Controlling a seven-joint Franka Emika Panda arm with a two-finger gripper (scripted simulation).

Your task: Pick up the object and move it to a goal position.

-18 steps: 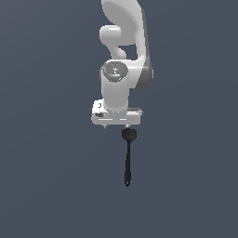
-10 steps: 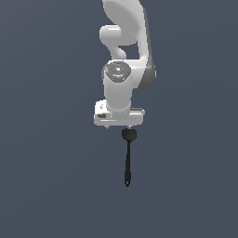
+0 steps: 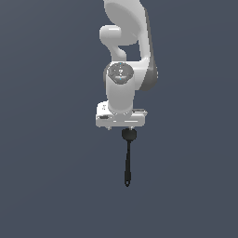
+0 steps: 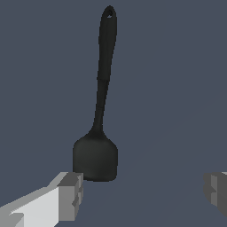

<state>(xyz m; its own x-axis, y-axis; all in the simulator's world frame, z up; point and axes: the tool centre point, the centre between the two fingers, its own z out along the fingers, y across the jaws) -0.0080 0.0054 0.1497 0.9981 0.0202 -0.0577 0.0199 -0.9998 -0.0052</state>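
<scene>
Gripper [image 4: 144, 190] fingers spread wide apart, gripping nothing; black utensil [image 4: 99, 124] lies on the grey surface [image 3: 51, 176] just beyond them, head nearest one finger [image 4: 71, 193], handle pointing away.

Plain, even slate-blue backdrop [image 3: 42, 139] on all sides, flat diffuse light, no visible seams.

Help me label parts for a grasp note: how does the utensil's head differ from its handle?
The head is broad and rounded; the handle is long and thin. The head lies nearest the open gripper; the handle points away from it. The handle's tip has a small hole; the head shows none. Both are plain black.
</scene>
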